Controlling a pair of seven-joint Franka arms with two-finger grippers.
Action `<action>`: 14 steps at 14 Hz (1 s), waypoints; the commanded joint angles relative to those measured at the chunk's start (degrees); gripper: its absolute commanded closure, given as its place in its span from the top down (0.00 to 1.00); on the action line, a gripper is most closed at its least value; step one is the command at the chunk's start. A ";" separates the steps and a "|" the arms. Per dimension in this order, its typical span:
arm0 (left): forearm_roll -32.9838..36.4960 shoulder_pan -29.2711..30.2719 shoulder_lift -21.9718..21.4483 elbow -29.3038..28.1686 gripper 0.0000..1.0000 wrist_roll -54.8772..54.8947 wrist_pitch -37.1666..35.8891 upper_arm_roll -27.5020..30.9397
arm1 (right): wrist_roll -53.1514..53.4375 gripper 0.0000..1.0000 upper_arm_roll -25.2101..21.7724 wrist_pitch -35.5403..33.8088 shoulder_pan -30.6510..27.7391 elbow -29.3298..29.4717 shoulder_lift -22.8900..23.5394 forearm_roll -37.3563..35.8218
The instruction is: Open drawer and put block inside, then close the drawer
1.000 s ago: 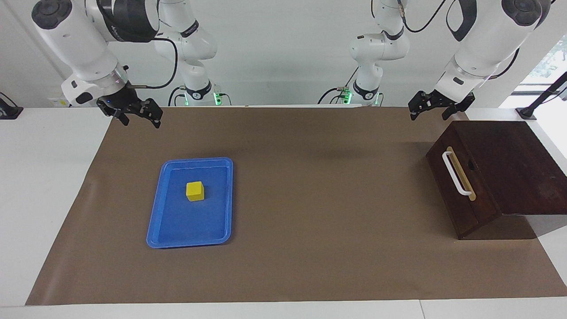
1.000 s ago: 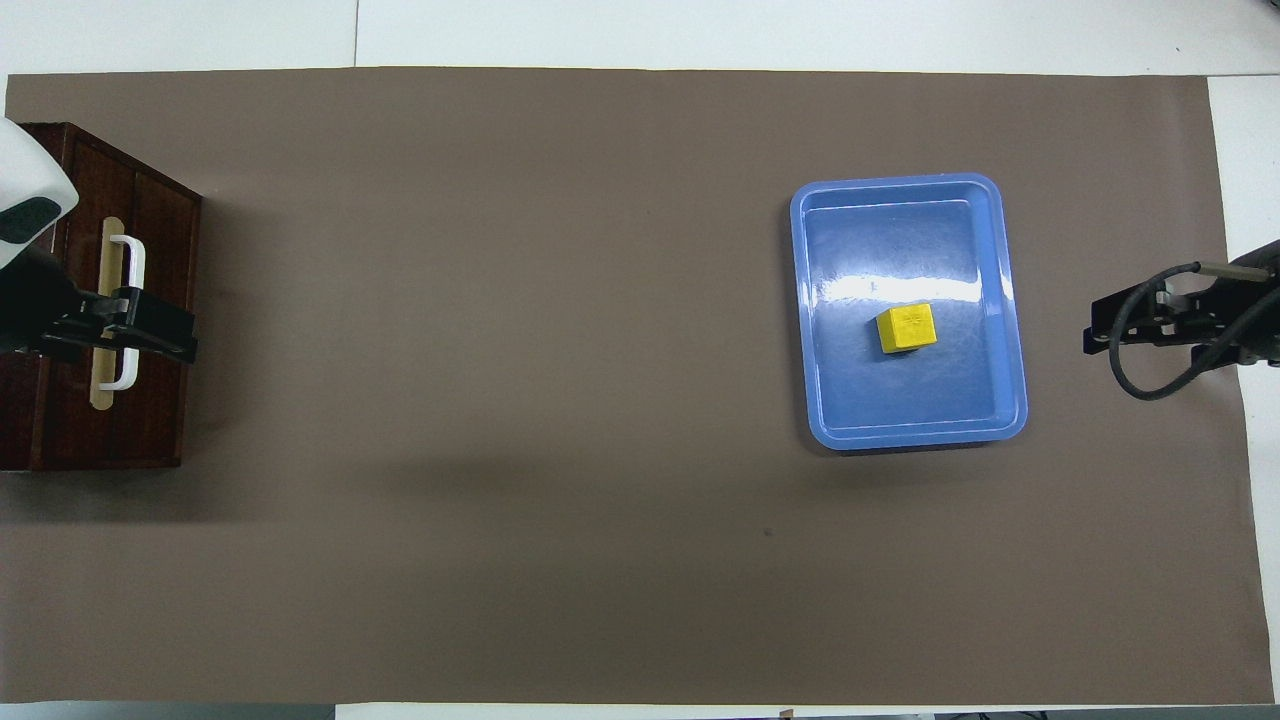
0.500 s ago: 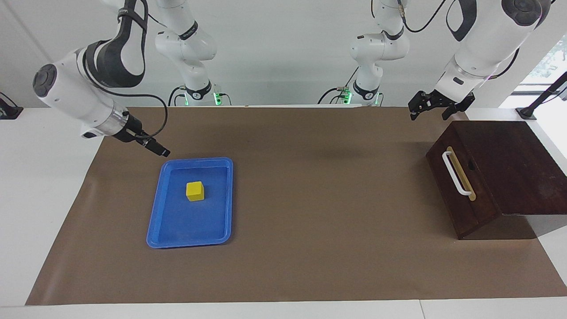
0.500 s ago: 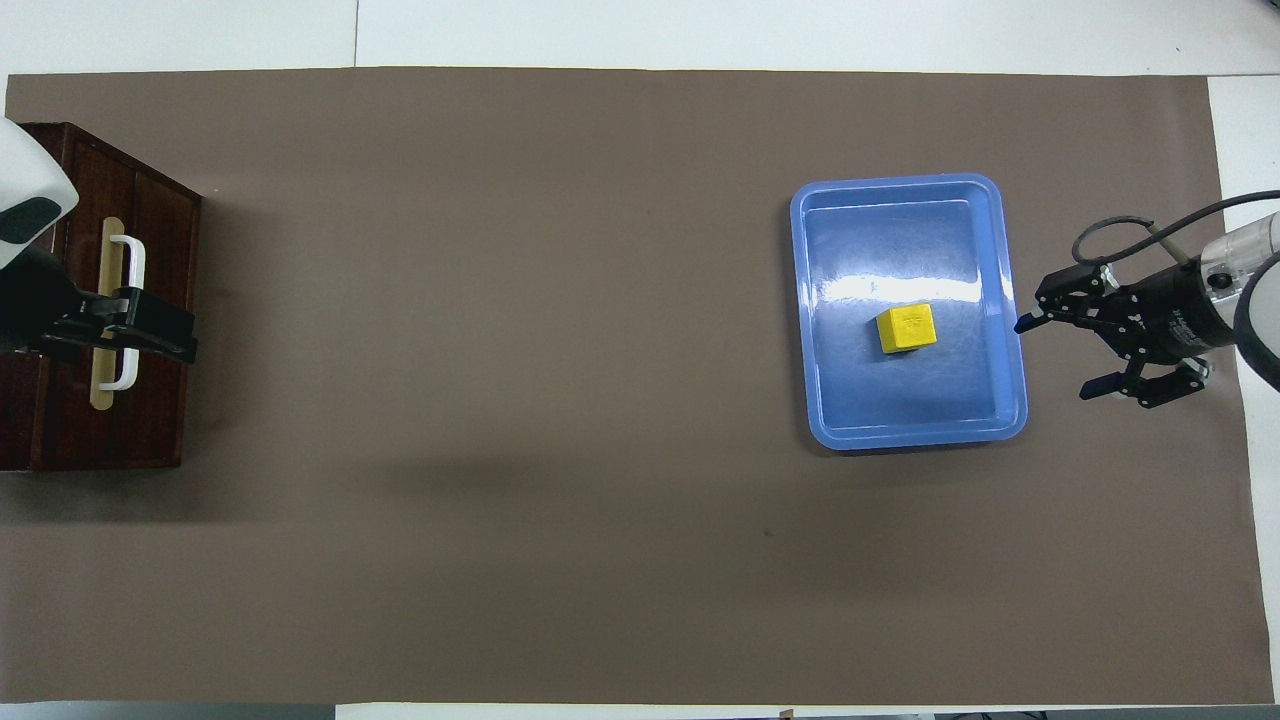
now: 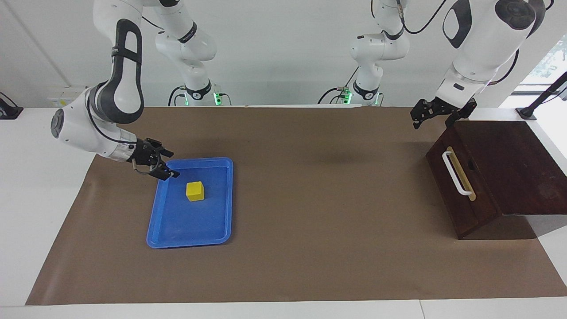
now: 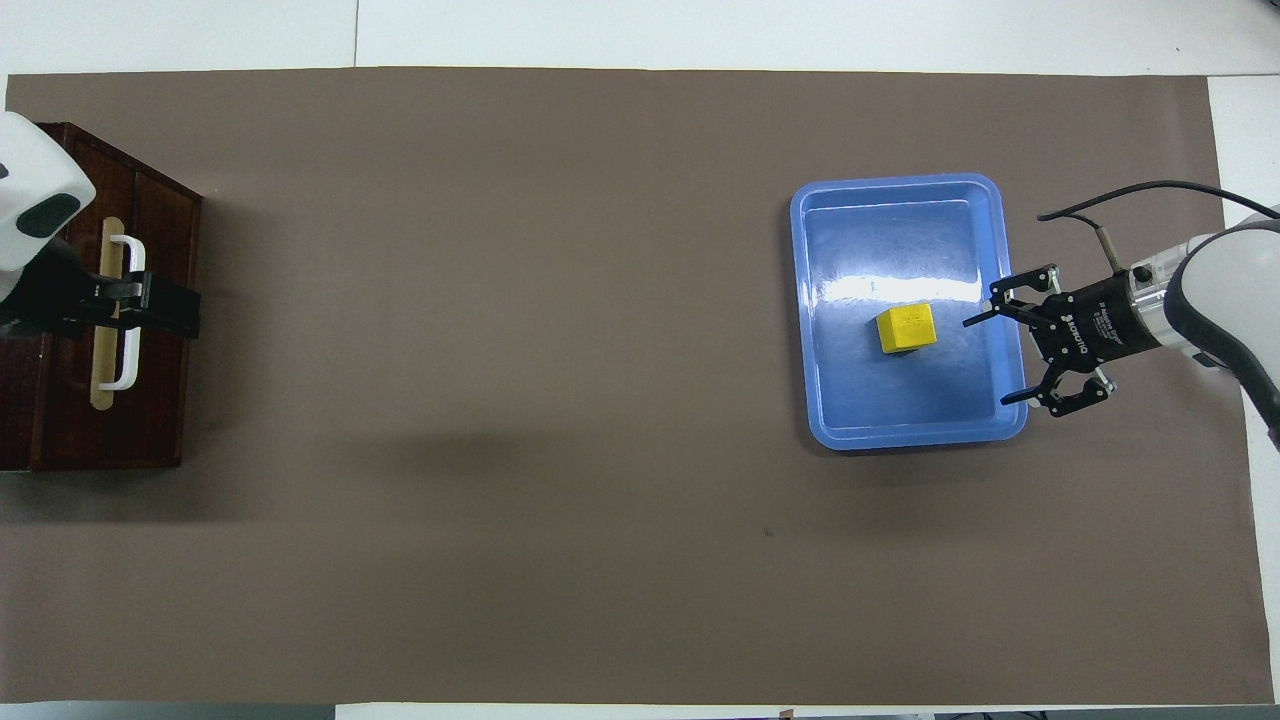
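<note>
The yellow block (image 5: pixel 195 191) sits in the blue tray (image 5: pixel 190 241); it also shows in the overhead view (image 6: pixel 906 328). My right gripper (image 5: pixel 172 165) is open, low over the tray's edge toward the right arm's end, a short gap from the block, not touching it; overhead it shows beside the block (image 6: pixel 987 360). The drawer (image 5: pixel 449 195) of the dark brown box is shut, its white handle (image 5: pixel 456 173) free. My left gripper (image 5: pixel 432 119) is open and empty in the air over the box's handle side; from overhead (image 6: pixel 165 310) it covers part of the handle (image 6: pixel 130 250).
A brown mat (image 5: pixel 310 221) covers the table. The blue tray (image 6: pixel 915 435) lies toward the right arm's end, the dark box (image 5: pixel 509 155) at the left arm's end.
My right arm has swung down from near the mat's edge to the tray's edge beside the block. My left gripper has shifted only slightly. Block and drawer have not moved.
</note>
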 commanded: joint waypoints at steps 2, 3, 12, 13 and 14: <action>6.15 0.28 -3.43 -12.14 1.00 -1.01 12.20 0.32 | 3.19 1.00 0.59 1.10 -0.22 4.72 6.49 3.50; 9.12 0.46 -2.99 -14.16 1.00 -1.19 14.83 0.32 | 4.07 1.00 0.59 0.66 -0.39 5.61 7.81 4.99; 20.21 4.33 5.09 -21.03 1.00 -12.17 33.83 0.32 | 2.58 1.00 0.77 4.96 0.31 5.79 10.11 6.92; 20.22 5.46 5.62 -21.04 1.00 -12.00 35.85 0.32 | 2.50 1.00 0.77 5.58 0.31 5.62 10.19 7.20; 20.40 6.08 6.32 -20.86 1.00 -11.48 37.52 0.32 | 2.23 1.00 0.77 6.37 0.49 5.36 10.19 7.20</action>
